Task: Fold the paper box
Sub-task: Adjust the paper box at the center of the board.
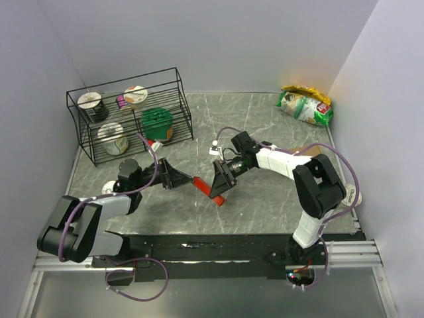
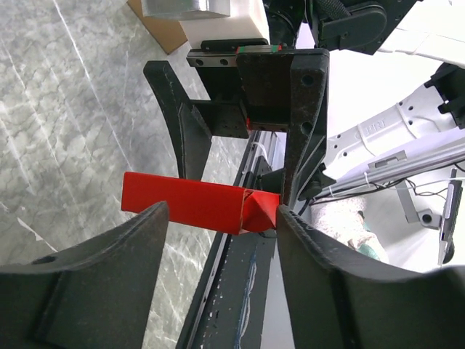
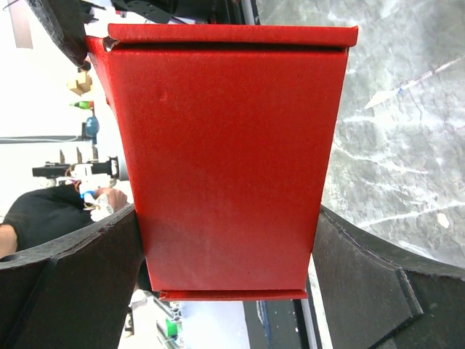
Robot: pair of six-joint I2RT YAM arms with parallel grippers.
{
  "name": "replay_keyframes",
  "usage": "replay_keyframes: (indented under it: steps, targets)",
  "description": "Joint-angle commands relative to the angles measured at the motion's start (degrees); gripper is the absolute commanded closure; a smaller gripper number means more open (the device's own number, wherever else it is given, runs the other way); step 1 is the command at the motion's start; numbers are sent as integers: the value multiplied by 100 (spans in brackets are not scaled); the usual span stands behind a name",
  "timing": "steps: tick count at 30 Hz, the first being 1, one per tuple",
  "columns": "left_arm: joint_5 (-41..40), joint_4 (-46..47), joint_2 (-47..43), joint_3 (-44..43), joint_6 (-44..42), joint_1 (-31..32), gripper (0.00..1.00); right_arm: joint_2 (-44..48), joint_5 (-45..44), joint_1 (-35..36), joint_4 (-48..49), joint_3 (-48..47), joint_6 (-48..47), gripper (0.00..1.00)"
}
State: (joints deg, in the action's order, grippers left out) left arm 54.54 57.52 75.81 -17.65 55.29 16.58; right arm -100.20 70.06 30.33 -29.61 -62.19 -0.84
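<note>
**Right gripper** [image 3: 227,218]: clamped across the paper box [image 3: 225,160]. In its wrist view the red card fills the gap and meets both fingers [image 3: 73,269].

**Left gripper** [image 2: 221,212]: the jaws stand apart at the box's opposite end. 1 fingertip overlaps the box's lower edge and the other sits just beside its folded corner. Whether either presses on the card cannot be told.

**Paper box:** bright red, folded into a flat sleeve with a creased flap along 1 end. It sits between the 2 grippers over the middle of the grey marbled table [image 1: 265,119], tilted down toward the near side. Whether its low corner touches the surface cannot be told.

**Surroundings:**
- A black wire rack [image 1: 122,83] at the far left of the table holds 4 round tubs [image 1: 112,136].
- A green and yellow snack bag [image 1: 305,106] lies in the far right corner.
- A piece of brown cardboard [image 2: 163,29] lies on the table beyond the right gripper.
</note>
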Motion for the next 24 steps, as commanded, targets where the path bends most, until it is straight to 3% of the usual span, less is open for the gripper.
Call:
replay_keyframes:
  steps: [1, 10, 24]
  targets:
    - [-93, 199, 144, -125, -185, 21, 37, -26, 218, -36, 165, 84, 5, 61]
    - [-137, 514, 592, -203, -211, 240, 50, -192, 455, -35, 552, 243, 225, 63]
    - [-375, 672, 1260, -221, -616, 566, 54, -746, 526, -36, 1879, 814, 989, 65]
